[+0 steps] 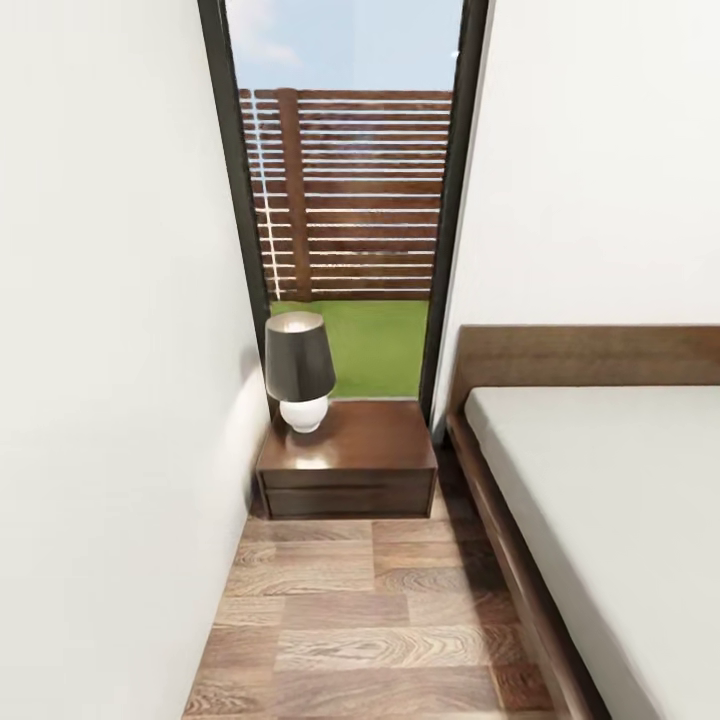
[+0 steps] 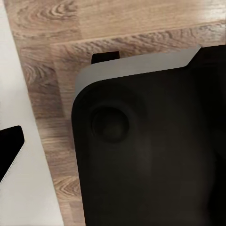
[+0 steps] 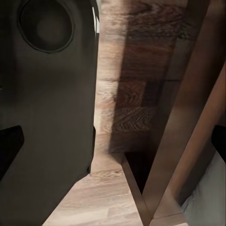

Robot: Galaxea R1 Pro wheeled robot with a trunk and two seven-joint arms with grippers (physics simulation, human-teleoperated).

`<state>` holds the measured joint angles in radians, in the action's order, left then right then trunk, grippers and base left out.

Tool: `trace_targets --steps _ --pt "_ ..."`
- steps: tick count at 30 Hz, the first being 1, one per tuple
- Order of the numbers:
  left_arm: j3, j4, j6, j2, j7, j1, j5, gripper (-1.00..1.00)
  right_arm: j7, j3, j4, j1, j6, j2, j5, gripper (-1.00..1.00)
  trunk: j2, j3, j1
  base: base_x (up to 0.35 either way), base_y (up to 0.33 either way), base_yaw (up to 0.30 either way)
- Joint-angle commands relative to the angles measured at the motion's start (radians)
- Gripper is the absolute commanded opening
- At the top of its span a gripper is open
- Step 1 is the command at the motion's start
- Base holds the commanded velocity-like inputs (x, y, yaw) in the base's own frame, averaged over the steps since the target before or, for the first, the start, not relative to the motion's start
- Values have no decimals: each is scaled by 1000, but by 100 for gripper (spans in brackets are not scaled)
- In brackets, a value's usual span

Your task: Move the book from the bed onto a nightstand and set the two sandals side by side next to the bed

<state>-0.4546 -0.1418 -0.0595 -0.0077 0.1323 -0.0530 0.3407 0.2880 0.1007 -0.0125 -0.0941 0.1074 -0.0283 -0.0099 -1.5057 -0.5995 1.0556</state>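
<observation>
Nightstand (image 1: 350, 460) stands against the window wall, just beside the bed (image 1: 610, 500), carrying a dark-shaded lamp (image 1: 298, 370). Plank floor (image 1: 370, 620) runs between wall and bed. Whether either pincer is spread cannot be told.

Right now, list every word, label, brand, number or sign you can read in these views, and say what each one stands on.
None: no readable text in any view.
The nightstand, the lamp on it, the bed, the white walls and the slatted fence outside the window are all plain, without lettering or labels.
The dark robot body in the wrist views carries no marking that can be made out.
</observation>
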Motion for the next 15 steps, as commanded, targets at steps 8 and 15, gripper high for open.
trace_targets --steps 8,15 --pt "-9 1 -4 0 4 -1 9 100 3 8 -1 -1 5 -1 -1 100 0 -1 0 133 18 0" --pt "-9 1 -4 0 4 -1 9 100 3 8 -1 -1 5 -1 -1 100 0 -1 0 83 5 0"
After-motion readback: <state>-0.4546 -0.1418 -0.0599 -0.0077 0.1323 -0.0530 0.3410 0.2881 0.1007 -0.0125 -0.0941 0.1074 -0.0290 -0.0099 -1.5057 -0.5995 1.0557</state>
